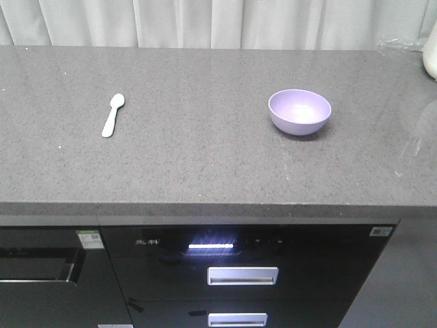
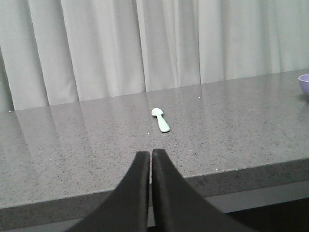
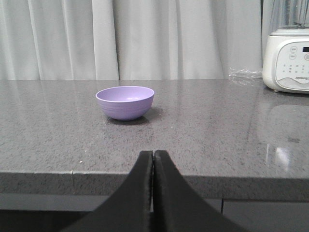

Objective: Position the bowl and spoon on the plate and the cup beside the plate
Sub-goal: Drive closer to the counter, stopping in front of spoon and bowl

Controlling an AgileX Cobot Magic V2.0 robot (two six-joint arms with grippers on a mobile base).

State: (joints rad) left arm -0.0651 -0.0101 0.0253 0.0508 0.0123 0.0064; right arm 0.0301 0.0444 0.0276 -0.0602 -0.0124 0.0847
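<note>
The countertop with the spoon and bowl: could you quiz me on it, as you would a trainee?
1. True or false: the bowl stands upright on the counter.
2. The spoon lies: A inside the bowl; B on the counter, apart from the bowl; C over the counter's edge.
3. Are the left gripper and right gripper open or shut?
Key: 1 true; 2 B; 3 both shut, holding nothing.

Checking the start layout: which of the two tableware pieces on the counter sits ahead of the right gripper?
The lavender bowl, standing upright, is ahead of the right gripper. The mint-green spoon lies flat ahead of the left gripper instead.
</note>
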